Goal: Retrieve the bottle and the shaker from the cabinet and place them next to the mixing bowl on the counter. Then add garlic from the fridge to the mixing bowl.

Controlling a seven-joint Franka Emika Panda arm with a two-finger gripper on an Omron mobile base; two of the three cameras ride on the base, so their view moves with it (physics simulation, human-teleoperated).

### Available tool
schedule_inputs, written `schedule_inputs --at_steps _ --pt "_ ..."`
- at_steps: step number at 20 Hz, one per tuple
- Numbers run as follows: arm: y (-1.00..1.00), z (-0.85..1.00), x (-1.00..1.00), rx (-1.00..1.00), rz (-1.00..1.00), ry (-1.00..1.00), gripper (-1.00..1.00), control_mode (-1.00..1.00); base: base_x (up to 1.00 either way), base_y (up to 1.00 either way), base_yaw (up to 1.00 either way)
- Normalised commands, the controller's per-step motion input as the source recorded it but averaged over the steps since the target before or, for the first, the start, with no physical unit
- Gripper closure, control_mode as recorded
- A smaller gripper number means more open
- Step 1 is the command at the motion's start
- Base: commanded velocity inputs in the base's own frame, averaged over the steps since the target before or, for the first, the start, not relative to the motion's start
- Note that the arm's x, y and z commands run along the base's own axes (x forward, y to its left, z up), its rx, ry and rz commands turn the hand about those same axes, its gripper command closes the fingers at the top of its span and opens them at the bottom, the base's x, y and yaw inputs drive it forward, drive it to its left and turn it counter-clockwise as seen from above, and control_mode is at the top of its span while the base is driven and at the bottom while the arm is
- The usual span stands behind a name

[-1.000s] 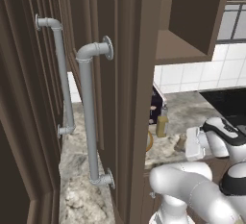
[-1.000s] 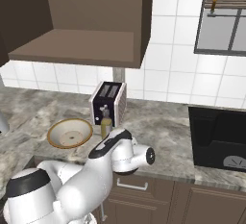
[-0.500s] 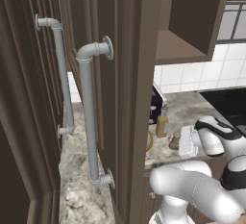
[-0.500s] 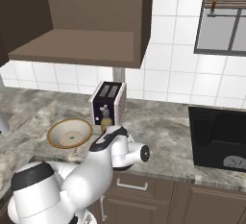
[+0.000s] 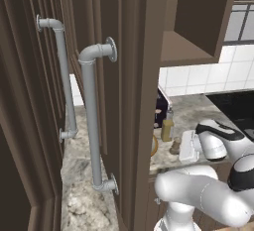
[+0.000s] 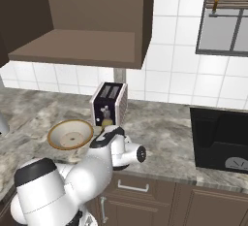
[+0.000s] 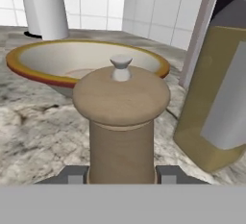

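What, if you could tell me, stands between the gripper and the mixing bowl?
The shaker, which the gripper is shut on, stands directly before the mixing bowl in the hand view.

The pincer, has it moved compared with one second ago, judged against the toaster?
Yes. In the right base view the pincer, shut on the shaker, has moved slightly closer to the toaster.

The arm (image 5: 218,143) has shifted slightly to the side — the gripper (image 7: 121,174) carrying the shaker (image 7: 121,122) toward the mixing bowl. The shaker now stands close beside the bottle (image 5: 167,128), near the mixing bowl (image 6: 70,134).
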Motion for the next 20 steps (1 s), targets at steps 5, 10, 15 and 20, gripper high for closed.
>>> schedule_inputs --at_steps 5,10,15,20 --pt "0.18 -0.08 0.04 0.00 -0.02 -0.01 1.00 -1.00 0.00 0.00 0.00" --pt "0.18 -0.11 0.04 0.00 -0.03 -0.01 1.00 -1.00 0.00 0.00 0.00" --pt "0.21 -0.12 0.00 0.00 -0.02 -0.01 1.00 -1.00 0.00 0.00 0.00" --pt "0.24 -0.08 0.00 0.00 -0.03 0.00 1.00 -1.00 0.00 0.00 0.00"
